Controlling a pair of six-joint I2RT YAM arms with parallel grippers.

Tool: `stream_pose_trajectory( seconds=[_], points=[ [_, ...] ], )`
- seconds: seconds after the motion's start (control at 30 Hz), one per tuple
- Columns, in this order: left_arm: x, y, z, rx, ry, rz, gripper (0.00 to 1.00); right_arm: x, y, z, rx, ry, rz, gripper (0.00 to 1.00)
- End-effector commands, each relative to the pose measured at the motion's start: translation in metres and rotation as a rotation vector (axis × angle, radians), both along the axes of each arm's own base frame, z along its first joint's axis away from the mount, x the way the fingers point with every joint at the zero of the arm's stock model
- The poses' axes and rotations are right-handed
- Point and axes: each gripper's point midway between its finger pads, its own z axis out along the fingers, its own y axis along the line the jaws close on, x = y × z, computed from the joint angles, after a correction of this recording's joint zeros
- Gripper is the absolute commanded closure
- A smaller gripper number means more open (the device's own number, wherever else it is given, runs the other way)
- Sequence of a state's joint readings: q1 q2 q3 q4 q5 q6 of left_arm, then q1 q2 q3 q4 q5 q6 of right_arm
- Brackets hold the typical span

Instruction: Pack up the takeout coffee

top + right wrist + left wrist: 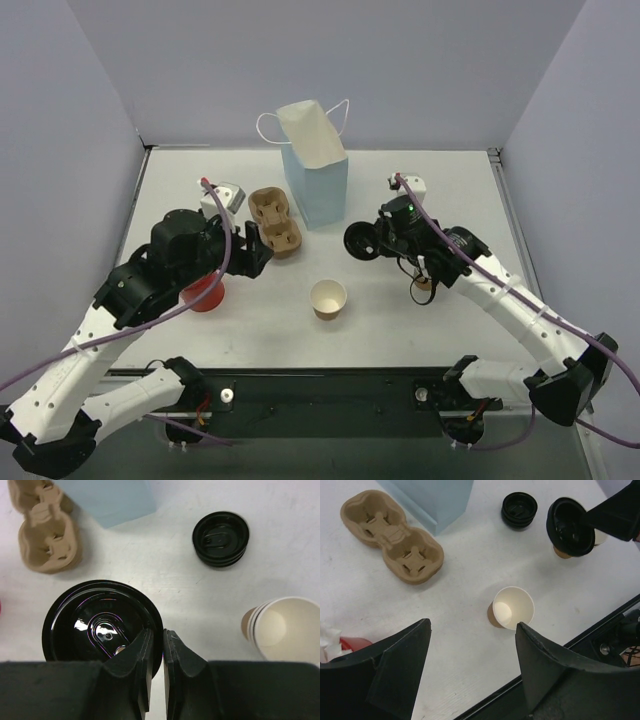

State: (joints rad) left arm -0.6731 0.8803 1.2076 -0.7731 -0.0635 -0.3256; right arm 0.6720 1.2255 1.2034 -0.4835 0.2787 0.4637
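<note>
Two pincers, two states. Your right pincer (159, 635) is clamped on the near rim of a black lid (100, 625), fingers squeezed together with only the lid's edge between them. The lid spreads out ahead and to the left of the tips. In the left wrist view it looks lifted off the bench (175, 580) and overlaps the cup stack behind it.

Around that pincer:
- A lid stack (221, 537) lies ahead and to the right on the bench, well apart from the held lid.
- A cup stack (280, 627) of kraft cups stands just right of the fingers, mouths up, white inside.
- The tray (47, 535) is far ahead on the left.
- The blue bag (107, 497) is just beside the tray, straight ahead.

Your left pincer (472, 625) is spread wide, gripping nothing. The kraft cup (512, 607) stands upright on the bench just ahead of the gap. It sits nearer the right finger and touches neither one. Its mouth is open and the inside is white.

The red cup (352, 644) is outside the left finger (400, 670), mostly hidden by it. In the top view it stands on the bench under your left arm. The tray and bag lie ahead and to the left of this pincer, well apart from both cups.
</note>
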Motion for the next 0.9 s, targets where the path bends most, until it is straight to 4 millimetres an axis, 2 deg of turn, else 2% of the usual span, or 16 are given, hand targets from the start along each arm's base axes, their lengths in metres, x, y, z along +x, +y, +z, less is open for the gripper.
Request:
stream_pose_trajectory(
  seconds=[0.0,0.1,0.17,0.2,0.37,0.6,0.87],
  points=[
    [0.012,-0.043,0.028,-0.018,-0.148,-0.194,0.24,-0.033,0.025,-0.004,0.105,0.065,0.087,0.87],
    [0.008,-0.064,0.019,0.058,-0.222,-0.335,0.26,-0.053,0.051,-0.002,0.163,0.122,0.214,0.88],
    [-0.001,-0.076,0.023,0.120,-0.343,-0.460,0.27,-0.061,0.061,-0.004,0.163,0.159,0.269,0.88],
    [-0.008,-0.081,0.015,0.143,-0.370,-0.529,0.27,-0.068,0.064,-0.006,0.164,0.188,0.301,0.88],
    [-0.032,-0.088,0.016,0.270,-0.640,-0.737,0.28,-0.086,0.081,-0.006,0.190,0.259,0.420,0.88],
    [-0.058,-0.093,-0.002,0.331,-0.714,-0.946,0.27,-0.104,0.091,-0.009,0.187,0.319,0.518,0.88],
    [-0.074,-0.103,-0.030,0.389,-0.728,-1.071,0.27,-0.108,0.098,-0.007,0.196,0.336,0.547,0.88]
  ],
)
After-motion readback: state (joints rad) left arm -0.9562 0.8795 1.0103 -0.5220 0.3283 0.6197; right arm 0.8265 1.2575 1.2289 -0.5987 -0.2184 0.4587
